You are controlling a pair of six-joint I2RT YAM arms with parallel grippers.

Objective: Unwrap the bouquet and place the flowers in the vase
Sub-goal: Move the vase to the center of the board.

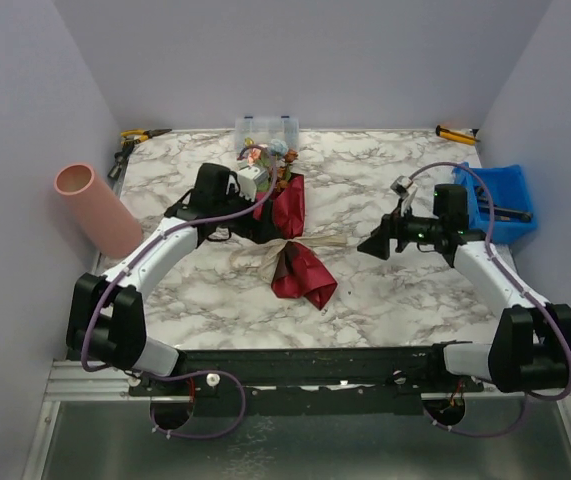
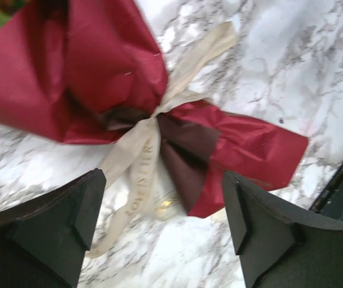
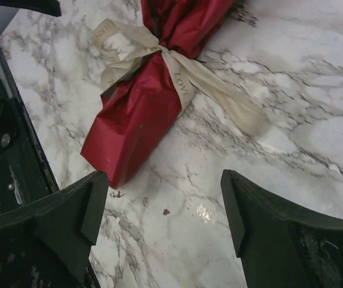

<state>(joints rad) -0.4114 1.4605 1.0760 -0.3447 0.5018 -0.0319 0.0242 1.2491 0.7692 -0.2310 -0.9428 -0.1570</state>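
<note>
Lying across the middle of the marble bench (image 1: 395,160), the bouquet (image 1: 290,235) has its flowers (image 1: 265,155) toward twelve o'clock and its wrapped stem end toward six. The maroon paper is pinched at the waist by a beige ribbon (image 2: 138,174), knotted, with its tails spread flat on the marble.

The left arm (image 1: 165,245) reaches in from seven o'clock. Its jaws hang spread wide above the knot and grip nothing; I judge they sit there because the ribbon has to come loose first. The right arm (image 1: 485,260) comes in from four o'clock and stops short of the bundle. The right jaws are also wide apart and empty, pointing at a ribbon tail at three o'clock, probably so each side can take an end.

The vase (image 1: 100,210) sits upright at nine o'clock by the wall, well apart from the bouquet, its mouth unoccupied. A clear box (image 1: 265,128) stands at twelve o'clock and a blue bin (image 1: 500,185) at three.

Gold lettering runs along the ribbon. "LOVE" reads clearly from the right wrist; the other words are too blurred to make out.
</note>
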